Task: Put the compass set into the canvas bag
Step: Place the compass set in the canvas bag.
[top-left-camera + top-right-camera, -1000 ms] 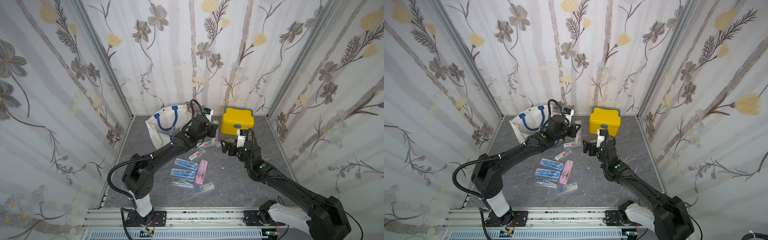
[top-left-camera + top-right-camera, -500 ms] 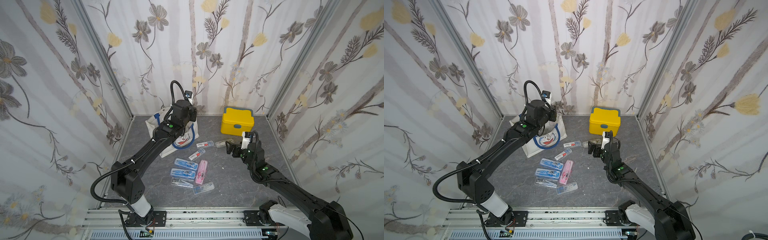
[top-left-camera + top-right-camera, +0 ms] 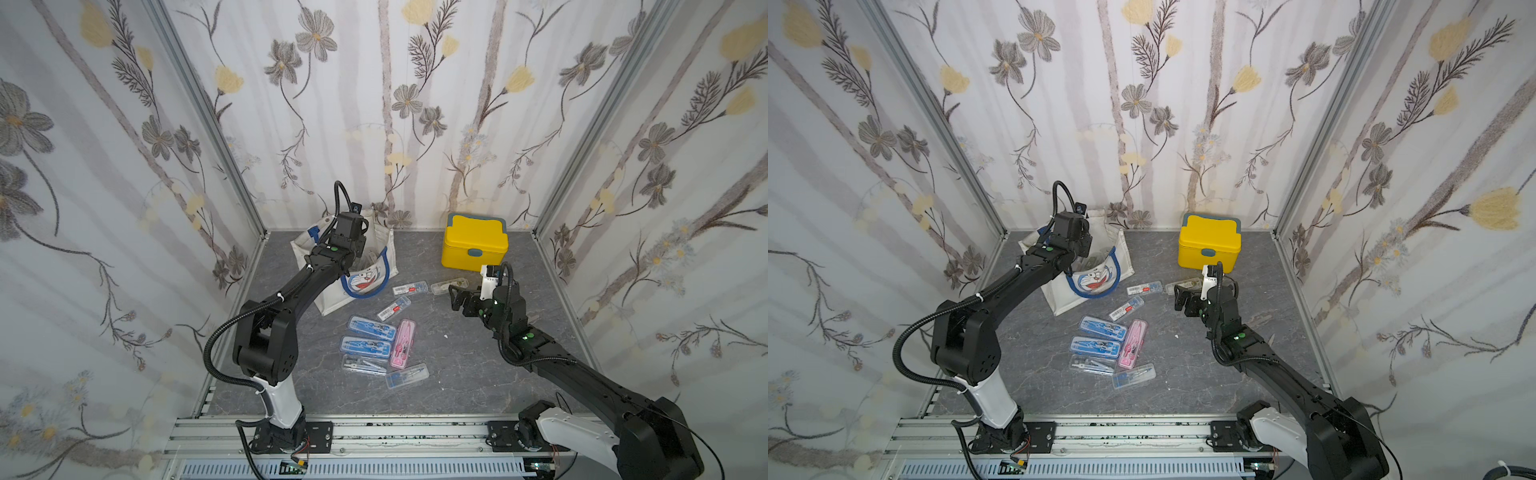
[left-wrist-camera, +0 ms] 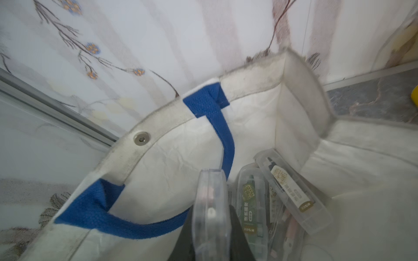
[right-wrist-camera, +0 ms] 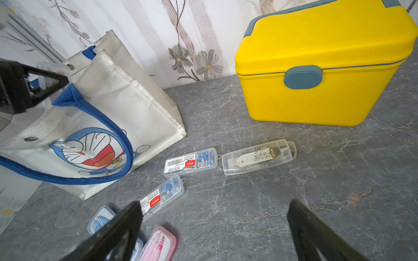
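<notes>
Compass case [image 4: 210,210] is pinched in your left fingers [image 4: 239,237] over the bag [image 5: 135,101]; right fingers [image 5: 117,230] gape empty; several cases [image 3: 365,328] lie outside.

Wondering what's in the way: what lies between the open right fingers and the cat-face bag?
Two small red-labelled clear cases on the floor, between the right fingers and the canvas bag; both top views show them.

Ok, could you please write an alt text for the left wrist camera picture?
The left gripper is shut on a clear plastic case over the open white canvas bag. At least two similar clear cases already lie inside, next to a blue handle; flowered wallpaper shows behind.
</notes>
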